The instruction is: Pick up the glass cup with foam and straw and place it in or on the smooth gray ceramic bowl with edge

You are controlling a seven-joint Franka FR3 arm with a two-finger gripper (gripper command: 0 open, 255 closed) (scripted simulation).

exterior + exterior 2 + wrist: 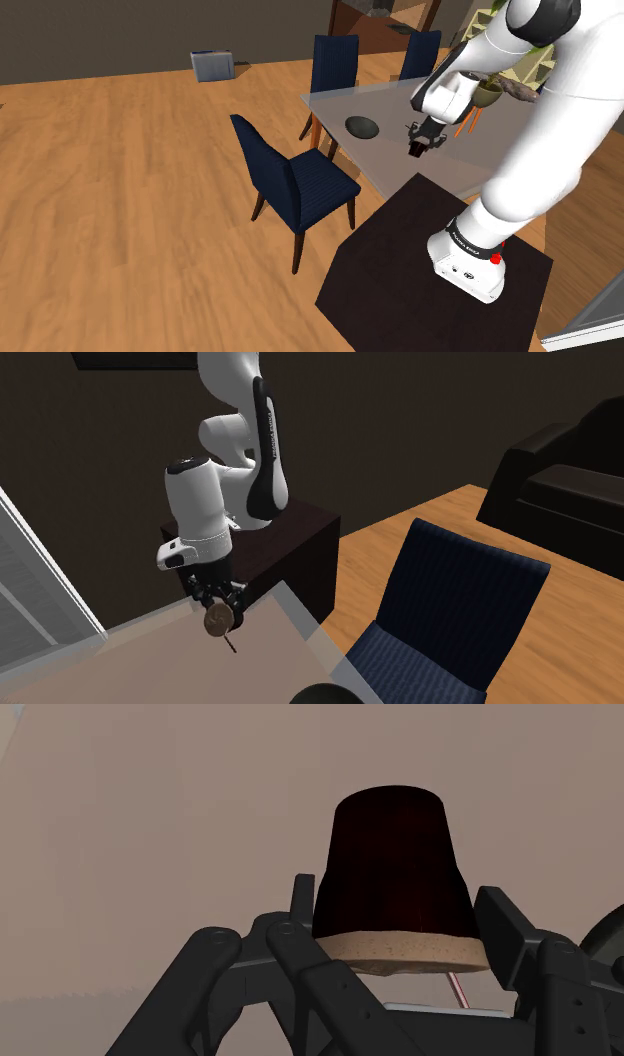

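Pale table (390, 105), gripper (421, 142) clasping dark cup (392, 854)

No legible txt or labels except the brand lettering on the arm.

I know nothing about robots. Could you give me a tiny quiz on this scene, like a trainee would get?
1. True or false: the gripper clasps the dark red cup between its fingers.
2. What colour are the chairs? A) red B) dark blue C) white
3. Fill in: the dark bowl rests on the pale ____.
Key: 1 true; 2 B; 3 table.
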